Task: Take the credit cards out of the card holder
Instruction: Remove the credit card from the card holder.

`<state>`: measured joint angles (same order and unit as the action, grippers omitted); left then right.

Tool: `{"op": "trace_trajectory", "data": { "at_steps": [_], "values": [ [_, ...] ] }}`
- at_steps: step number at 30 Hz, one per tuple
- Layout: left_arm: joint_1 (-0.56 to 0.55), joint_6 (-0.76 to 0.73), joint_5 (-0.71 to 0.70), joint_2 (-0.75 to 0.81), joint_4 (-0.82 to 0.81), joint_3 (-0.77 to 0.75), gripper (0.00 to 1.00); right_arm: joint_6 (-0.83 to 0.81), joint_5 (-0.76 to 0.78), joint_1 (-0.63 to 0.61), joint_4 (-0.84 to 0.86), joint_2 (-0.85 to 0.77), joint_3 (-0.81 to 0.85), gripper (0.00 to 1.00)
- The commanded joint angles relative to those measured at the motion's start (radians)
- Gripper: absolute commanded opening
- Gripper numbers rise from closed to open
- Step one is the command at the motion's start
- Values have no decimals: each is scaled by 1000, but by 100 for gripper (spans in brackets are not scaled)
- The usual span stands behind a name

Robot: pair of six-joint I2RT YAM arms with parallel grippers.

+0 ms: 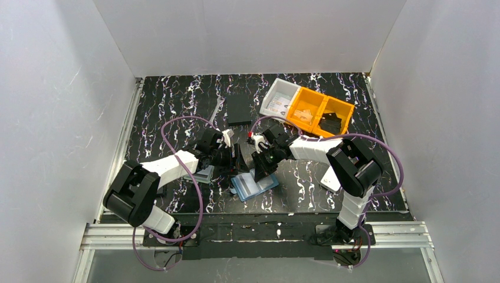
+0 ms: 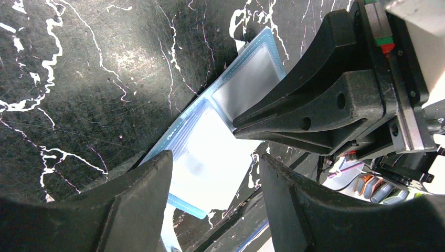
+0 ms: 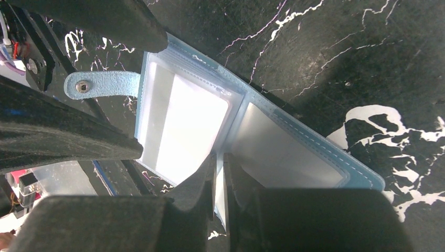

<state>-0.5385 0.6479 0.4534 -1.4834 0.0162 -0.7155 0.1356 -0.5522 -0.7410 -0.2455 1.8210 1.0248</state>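
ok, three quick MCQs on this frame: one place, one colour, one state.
1. Where is the holder?
A near the middle of the table
B far left corner
C far right corner
2. What colour is the holder's strap?
A blue
B orange
C black
3. How is the left gripper?
A shut on a card
B open
C shut on the strap

Key:
1 A: the top view shows it lying open near the middle, in front of the arms.
2 A: the right wrist view shows it pale blue.
3 B: its fingers stand well apart in the left wrist view.
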Motion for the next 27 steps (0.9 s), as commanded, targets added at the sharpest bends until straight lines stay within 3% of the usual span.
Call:
{"op": "trace_trajectory", "data": {
  "at_steps": [1,14,27],
  "values": [
    [6,-6,15,36,9,-15,59,-13,46,-3,-17,22,23,18],
    [6,52,63,47,-60,14,57,-11,14,-3,-7,-2,20,27],
    [6,-46,-36,53,96,-43,60,-10,34,-3,-14,16,21,22]
  ]
}}
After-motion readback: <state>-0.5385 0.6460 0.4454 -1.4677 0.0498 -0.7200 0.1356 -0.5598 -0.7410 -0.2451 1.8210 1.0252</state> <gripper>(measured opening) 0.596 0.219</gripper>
